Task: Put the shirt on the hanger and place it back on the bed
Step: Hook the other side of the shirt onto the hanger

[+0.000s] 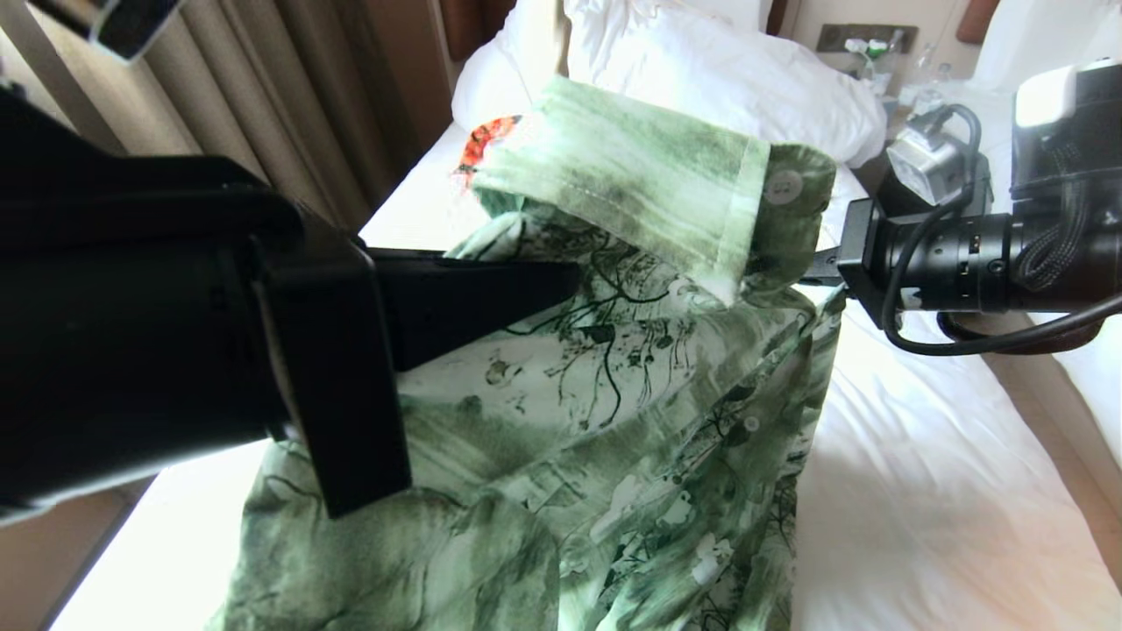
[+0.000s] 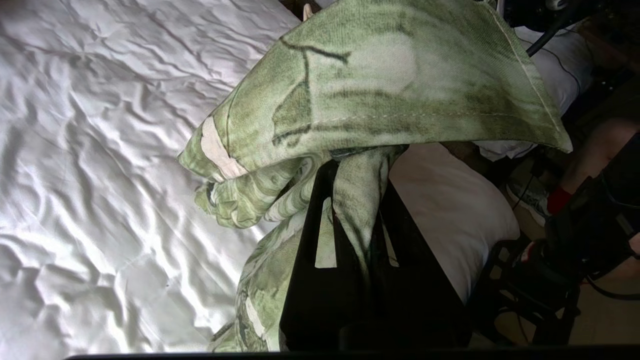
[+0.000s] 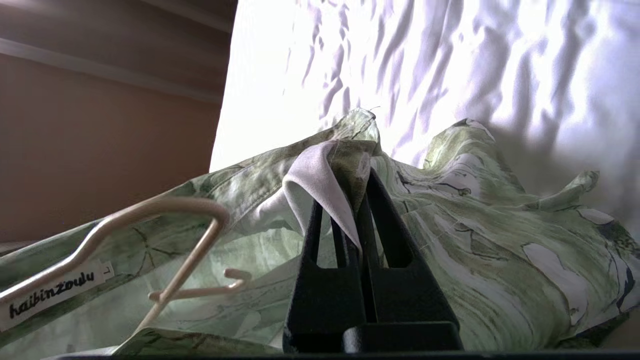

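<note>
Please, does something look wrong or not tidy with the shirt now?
Yes. The shirt hangs bunched and twisted between the left tool and the right tool, both shut on its fabric. Its collar is folded over. The hanger lies loosely among the cloth near the label, not set into the shoulders.

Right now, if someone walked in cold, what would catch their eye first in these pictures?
The green printed shirt, held up over the white bed and filling the head view. The left gripper and the right gripper are each shut on a fold of it, one at each side. In the right wrist view, the cream hanger lies against the shirt's label side.
</note>
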Controlling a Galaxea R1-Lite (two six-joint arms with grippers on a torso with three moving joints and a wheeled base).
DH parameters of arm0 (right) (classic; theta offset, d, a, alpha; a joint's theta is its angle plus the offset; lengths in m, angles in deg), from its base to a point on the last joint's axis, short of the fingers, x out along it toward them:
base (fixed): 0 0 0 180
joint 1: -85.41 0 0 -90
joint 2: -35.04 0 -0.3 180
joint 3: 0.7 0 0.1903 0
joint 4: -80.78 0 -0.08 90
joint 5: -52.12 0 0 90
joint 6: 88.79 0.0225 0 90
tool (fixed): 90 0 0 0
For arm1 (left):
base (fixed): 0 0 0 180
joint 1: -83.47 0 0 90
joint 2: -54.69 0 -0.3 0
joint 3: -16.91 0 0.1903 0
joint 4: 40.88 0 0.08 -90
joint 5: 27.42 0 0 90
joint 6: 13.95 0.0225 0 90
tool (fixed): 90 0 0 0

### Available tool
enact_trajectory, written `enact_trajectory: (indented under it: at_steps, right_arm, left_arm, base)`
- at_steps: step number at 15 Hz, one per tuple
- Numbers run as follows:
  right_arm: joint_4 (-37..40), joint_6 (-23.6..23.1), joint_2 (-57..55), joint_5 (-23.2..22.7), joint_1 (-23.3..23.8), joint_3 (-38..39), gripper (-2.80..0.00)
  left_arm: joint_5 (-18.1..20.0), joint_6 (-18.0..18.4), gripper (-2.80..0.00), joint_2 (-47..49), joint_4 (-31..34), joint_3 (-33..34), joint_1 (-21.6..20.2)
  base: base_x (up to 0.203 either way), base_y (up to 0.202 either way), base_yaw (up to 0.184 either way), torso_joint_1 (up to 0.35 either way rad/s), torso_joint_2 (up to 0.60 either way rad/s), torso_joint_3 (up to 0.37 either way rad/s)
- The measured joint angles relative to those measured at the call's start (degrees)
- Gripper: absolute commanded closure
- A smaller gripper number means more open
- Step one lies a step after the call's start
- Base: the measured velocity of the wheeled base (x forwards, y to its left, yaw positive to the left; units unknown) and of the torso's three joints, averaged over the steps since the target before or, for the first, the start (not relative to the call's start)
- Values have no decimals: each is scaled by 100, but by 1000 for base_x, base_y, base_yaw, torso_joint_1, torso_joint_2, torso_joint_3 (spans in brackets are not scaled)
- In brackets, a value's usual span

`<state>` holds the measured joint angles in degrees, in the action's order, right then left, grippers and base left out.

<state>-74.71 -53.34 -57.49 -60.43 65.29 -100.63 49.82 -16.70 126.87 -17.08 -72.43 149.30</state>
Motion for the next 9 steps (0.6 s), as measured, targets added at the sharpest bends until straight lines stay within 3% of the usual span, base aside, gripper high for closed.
enact_trajectory:
  at_steps: [9]
  right_arm:
    - [-10,-469,96,128,30,-30,0]
  left_arm:
    - [10,-135,0,173,-52,261,184]
  base:
    - [0,0,0,0,0,0]
